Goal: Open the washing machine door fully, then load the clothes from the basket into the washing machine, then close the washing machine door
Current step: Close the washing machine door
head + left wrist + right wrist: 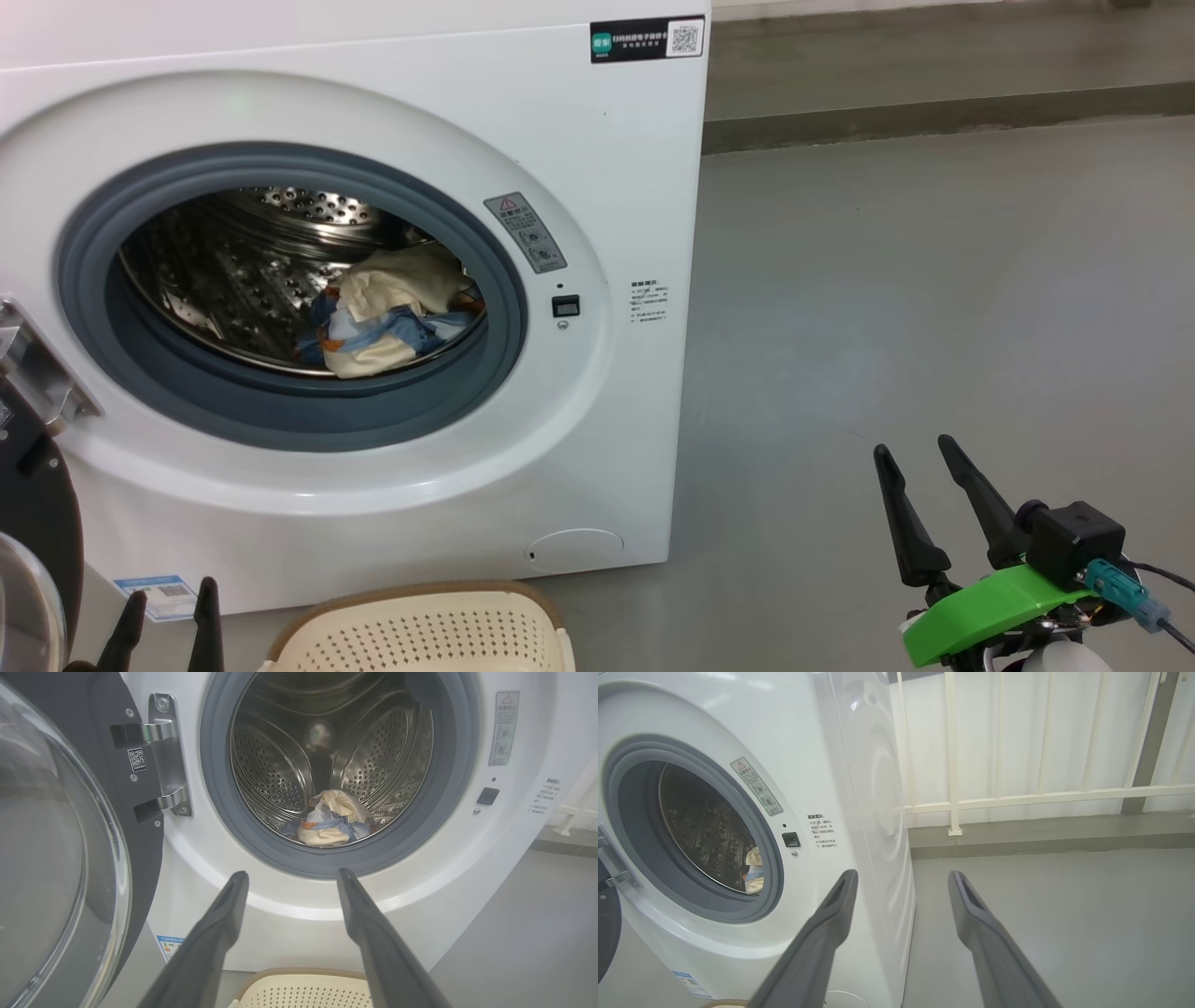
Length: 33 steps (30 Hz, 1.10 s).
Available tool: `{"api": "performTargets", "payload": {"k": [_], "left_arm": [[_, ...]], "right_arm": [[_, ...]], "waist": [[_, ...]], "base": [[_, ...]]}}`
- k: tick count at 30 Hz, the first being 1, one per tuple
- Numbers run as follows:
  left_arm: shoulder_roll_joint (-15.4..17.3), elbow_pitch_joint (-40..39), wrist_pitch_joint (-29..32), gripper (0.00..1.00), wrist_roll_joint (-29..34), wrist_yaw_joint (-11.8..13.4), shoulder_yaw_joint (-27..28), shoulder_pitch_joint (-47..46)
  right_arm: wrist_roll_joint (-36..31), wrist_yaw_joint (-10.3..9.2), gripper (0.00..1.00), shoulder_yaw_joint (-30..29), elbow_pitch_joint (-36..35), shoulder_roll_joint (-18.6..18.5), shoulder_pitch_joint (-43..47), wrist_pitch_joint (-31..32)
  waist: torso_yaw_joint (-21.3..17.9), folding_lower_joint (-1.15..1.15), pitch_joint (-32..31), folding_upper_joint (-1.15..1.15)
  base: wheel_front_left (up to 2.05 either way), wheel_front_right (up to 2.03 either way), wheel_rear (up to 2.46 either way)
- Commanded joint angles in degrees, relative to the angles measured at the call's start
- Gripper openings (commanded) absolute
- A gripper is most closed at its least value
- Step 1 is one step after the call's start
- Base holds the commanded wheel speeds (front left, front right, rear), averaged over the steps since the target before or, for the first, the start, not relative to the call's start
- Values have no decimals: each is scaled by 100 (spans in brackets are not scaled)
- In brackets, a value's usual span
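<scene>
Inside the washing machine [607,187], clothes [387,313] lie heaped; basket [420,630] below looks empty; door [56,858] stands open, left. Jaws wide, empty: left gripper [293,873], right gripper [901,873]. Loading seems done; next, push door shut.

Count:
- 1x washing machine [607,187]
- 1x washing machine door [56,858], 1x hinge plate [168,756] with 2 arms
- 1x drum [280,765], 1x grey rubber ring [308,420]
- clothes [392,317]: 1 heap, 2 fabrics distinguishable (cream, blue), exact garment count can't tell
- 1x basket [420,635]
- 1x round lower flap [574,549]
- 1x latch socket [565,305]
- 4x labels: black QR label [647,39], small QR label on door, grey warning label [525,233], blue label [154,595]
- 2x grippers: left gripper [293,873], right gripper [913,445], 2 fingers [817,942] each
</scene>
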Motion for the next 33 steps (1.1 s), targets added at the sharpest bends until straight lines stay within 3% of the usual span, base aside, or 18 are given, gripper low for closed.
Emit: {"api": "performTargets", "payload": {"k": [1, 10, 24, 33], "left_arm": [[119, -146, -61, 100, 53, -6, 237, -206], [78, -201, -61, 100, 83, -23, 277, -189], [34, -220, -61, 100, 160, -35, 266, -173], [46, -223, -61, 100, 192, -37, 248, -161]], "right_arm": [[60, 43, 100, 115, -127, -68, -81, -46], [75, 43, 100, 151, -110, -72, -81, -46], [116, 43, 100, 199, -77, -118, -82, -46], [141, 43, 100, 207, -49, -126, -79, -46]], "waist": [[2, 0, 2, 0], [13, 0, -15, 0], [41, 0, -72, 0], [53, 0, -103, 0]], "base": [[0, 0, 0], [-41, 32, 9], [-160, 149, 11], [-61, 61, 0]]}}
